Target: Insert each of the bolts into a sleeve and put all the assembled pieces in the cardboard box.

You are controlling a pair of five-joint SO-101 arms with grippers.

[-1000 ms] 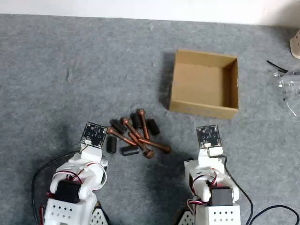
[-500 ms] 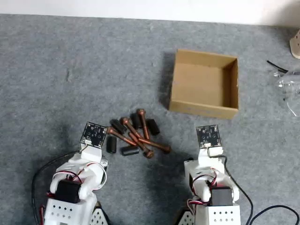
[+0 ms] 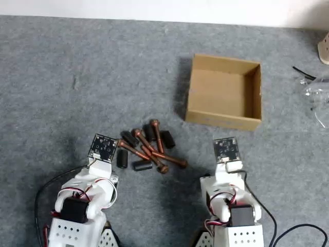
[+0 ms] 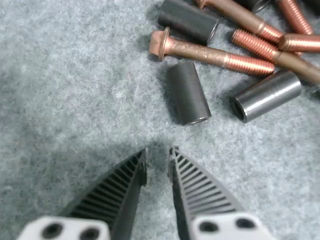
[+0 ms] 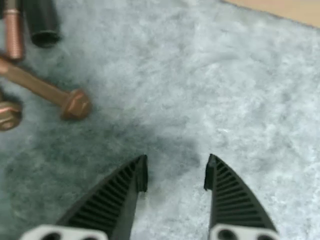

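The bolts (image 3: 149, 149) and sleeves (image 3: 122, 158) lie in one loose pile on the grey carpet (image 3: 77, 77), a little toward 7 o'clock from the middle of the high view. The copper-coloured bolts cross one another, and the dark sleeves lie among and around them. None of the bolts can be seen seated in a sleeve. The cardboard box (image 3: 221, 119) stands open-topped at about 2 o'clock from the pile, well apart from it, with nothing visible inside.

The left arm (image 3: 85, 198) rises from 7 o'clock, and its wrist sits just beside the pile at the pile's 9 o'clock. The left gripper (image 4: 157, 161) hangs over bare carpet. Its jaws are parted by only a narrow gap and hold nothing. Just ahead of them lies a dark sleeve (image 4: 187, 92), beside a shinier sleeve (image 4: 265, 95), with a bolt (image 4: 215, 52) beyond.

The right arm (image 3: 229, 200) rises from 5 o'clock, its wrist at the pile's 3 o'clock and directly at the box's 6 o'clock. The right gripper (image 5: 175, 175) is spread wider, empty, over carpet. A hex-headed bolt (image 5: 45, 90) lies near one finger.

Clear plastic pieces and wires (image 3: 313, 87) lie at the 3 o'clock edge.
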